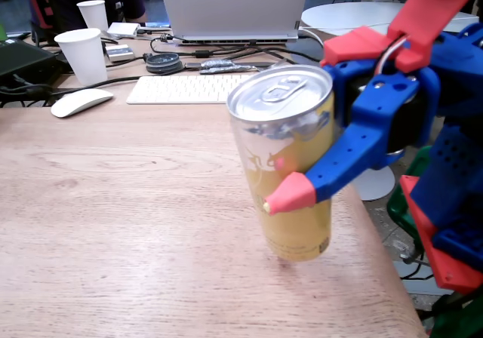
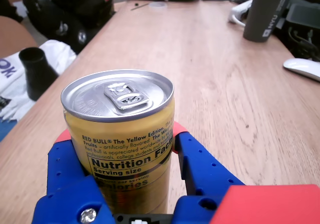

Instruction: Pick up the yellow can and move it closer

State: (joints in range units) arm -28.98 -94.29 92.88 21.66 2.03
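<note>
The yellow can (image 1: 290, 138), slim with a silver top and pull tab, hangs tilted near the table's right edge in the fixed view, its base just above the wood. My gripper (image 1: 293, 191) is shut on the can's body; one blue finger with a red tip (image 1: 287, 196) crosses its front, and the other finger is hidden behind it. In the wrist view the yellow can (image 2: 120, 96) fills the lower left, its nutrition label facing the camera. There my gripper (image 2: 121, 134) clasps it with a blue finger on each side.
At the back left of the wooden table (image 1: 136, 225) stand two white paper cups (image 1: 84, 55) (image 1: 93, 12), beside a white mouse (image 1: 79, 102), a keyboard (image 1: 189, 87) and a laptop (image 1: 234, 6). The table's edge (image 1: 377, 247) runs just right of the can.
</note>
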